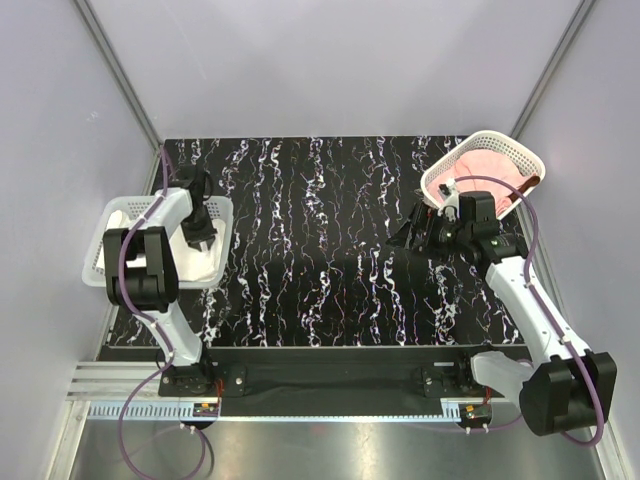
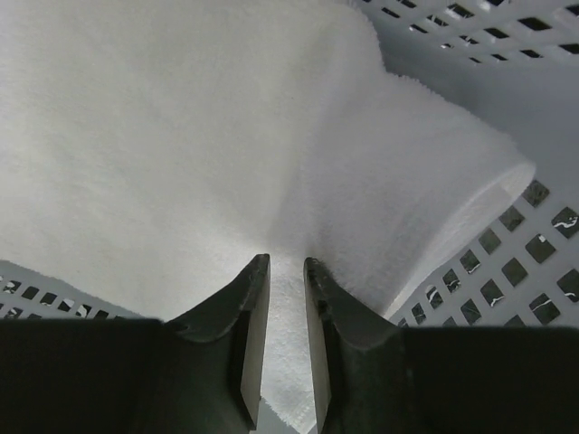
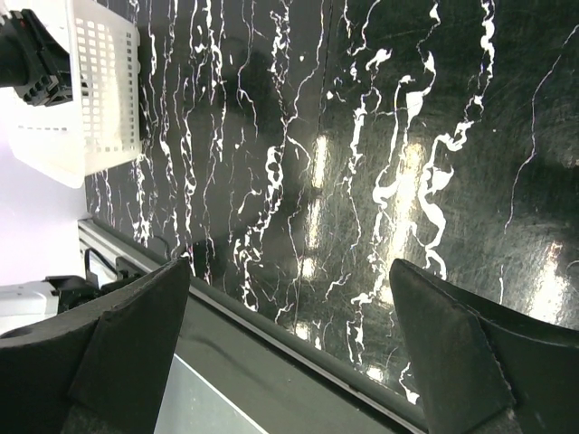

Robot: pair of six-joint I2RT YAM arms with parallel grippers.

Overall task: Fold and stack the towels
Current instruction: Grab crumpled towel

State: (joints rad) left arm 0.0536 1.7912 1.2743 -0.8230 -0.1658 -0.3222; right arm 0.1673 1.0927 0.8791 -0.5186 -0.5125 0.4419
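The white towel (image 2: 181,136) lies folded in the left white mesh basket (image 1: 100,262). My left gripper (image 2: 287,262) reaches down into that basket (image 2: 507,271), its jaws drawn close together just above the white towel (image 1: 205,262). The pale pink towel (image 1: 490,165) fills the tilted right basket (image 1: 500,137) at the back right. A rust-brown towel edge (image 1: 530,186) shows at that basket's near right side. My right gripper (image 1: 415,232) hovers over the table just in front of the right basket. It (image 3: 289,271) is wide open, with nothing between its fingers.
The black marbled table top (image 1: 320,250) spreads between the two baskets. In the right wrist view the left basket (image 3: 99,90) stands at the upper left and the table's metal front rail (image 3: 271,362) runs below the fingers. Grey walls enclose the cell.
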